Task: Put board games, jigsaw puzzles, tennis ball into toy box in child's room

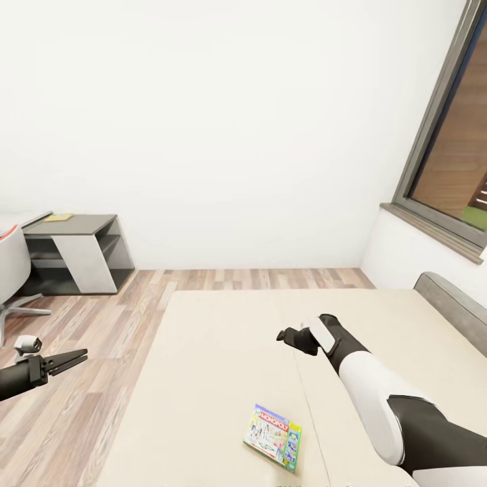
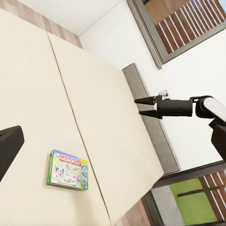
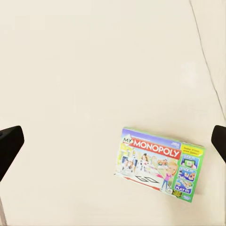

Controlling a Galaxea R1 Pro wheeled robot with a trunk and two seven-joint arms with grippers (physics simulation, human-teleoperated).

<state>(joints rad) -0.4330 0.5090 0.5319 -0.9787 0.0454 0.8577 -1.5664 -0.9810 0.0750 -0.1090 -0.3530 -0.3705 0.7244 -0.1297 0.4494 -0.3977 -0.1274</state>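
Note:
One board game (image 1: 272, 437), a flat Monopoly box with a green edge, lies face up on the beige bed (image 1: 216, 352) near its front edge. The same game box (image 3: 160, 162) shows in the right wrist view and again (image 2: 68, 169) in the left wrist view. My right gripper (image 1: 282, 335) hovers open over the mattress, above and beyond the box, with nothing between its fingers (image 3: 9, 148). From the left wrist camera, the right gripper (image 2: 139, 107) has its jaws apart near the headboard. My left gripper (image 1: 73, 358) is out over the floor left of the bed, open and empty.
A dark grey side cabinet (image 1: 74, 251) stands against the far wall at left, with a swivel chair (image 1: 10, 267) beside it. The grey headboard (image 1: 452, 306) and a window (image 1: 453, 155) are at right. Wood floor (image 1: 101, 325) runs along the bed's left side.

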